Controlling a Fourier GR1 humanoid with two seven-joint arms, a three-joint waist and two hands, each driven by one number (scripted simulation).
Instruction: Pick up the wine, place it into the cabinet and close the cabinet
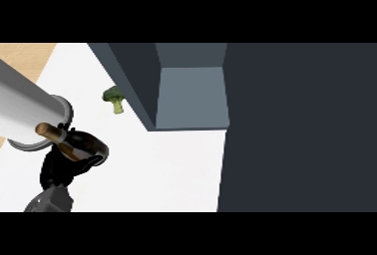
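Wine bottle [74, 142] sits in the left hand [65, 167], black fingers curled round its dark lower body, so the bottle is pinched in the hand and off the counter [162, 169] as far as I can tell. Bottle's long axis runs diagonal: tan cork end points up-left away from the cabinet [191, 94], fat base end points down-right toward it. Cabinet opening lies up and to the right of the bottle, well apart, with white counter between. Broccoli [114, 98] lies on the counter just beside the cabinet's left wall, off to the upper side of the straight line from bottle to opening, so likely nothing to clear. A large grey cylinder [29, 107] with a round metal end, identity unclear, sits on the far side of the bottle from the cabinet, touching or overlapping the bottle neck in view. Left forearm comes in from below the bottle, hand turned upward. Right hand not visible, so left hand is the one to carry. Next move judged: swing right and up to the cabinet, base end leading. The big dark panel [294, 129] right of the opening is probably the open door.
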